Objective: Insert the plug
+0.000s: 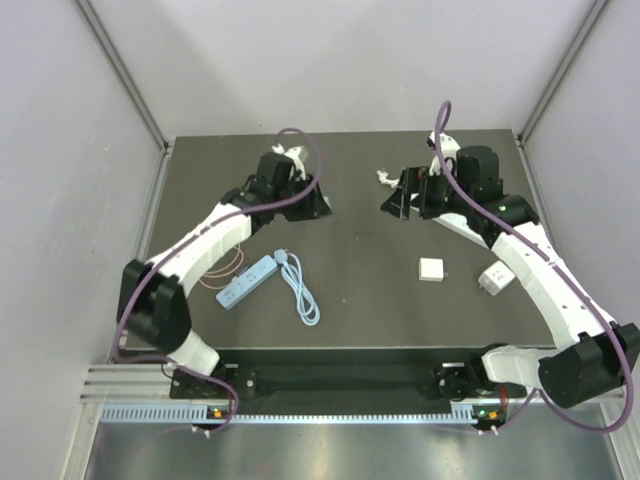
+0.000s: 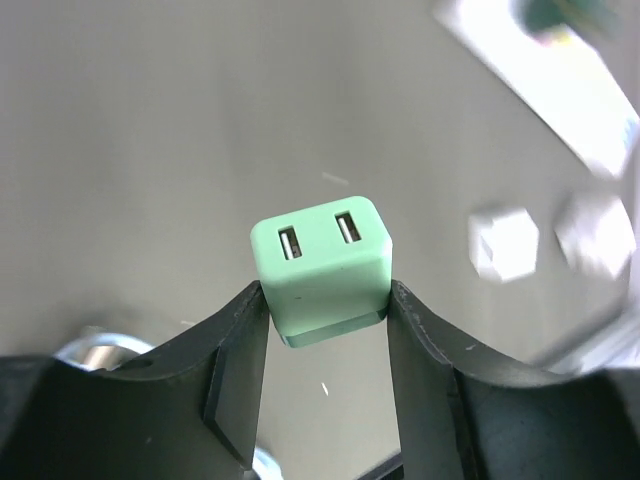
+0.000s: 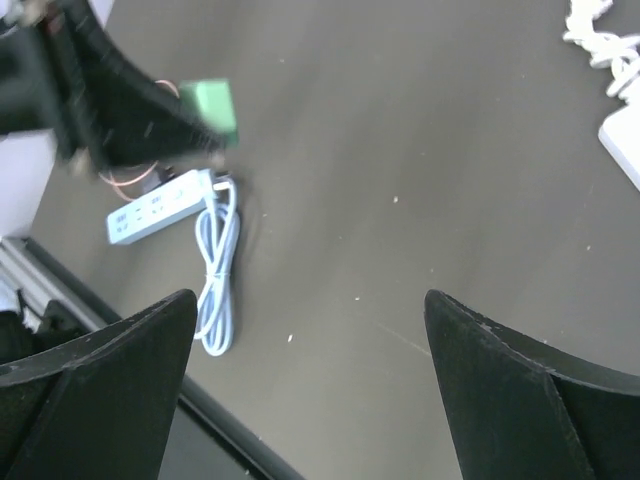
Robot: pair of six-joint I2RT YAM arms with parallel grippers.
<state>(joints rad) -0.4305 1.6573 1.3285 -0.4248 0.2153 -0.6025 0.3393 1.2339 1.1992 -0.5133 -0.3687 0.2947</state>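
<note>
My left end effector [image 1: 316, 200] hangs over the far half of the table [image 1: 370, 310]. It faces my right end effector [image 1: 396, 205], near it but apart. The blue power strip [image 1: 246, 281] lies well nearer my bases, on the left, with its cord [image 1: 303, 292] looped beside it. A square white adapter [image 1: 431, 270] sits off to the right.

From the left wrist, my fingers [image 2: 240, 340] are part closed on the green plug [image 2: 320, 262]. They pinch its two flanks, so the USB face points outward. Its prongs are hidden from me.

From the right wrist, the jaws stand wide apart with nothing between them, looking down toward the strip. I judge the plug is gripped by its sides to leave the prong end free, and the empty arm is there to take the plug.
</note>
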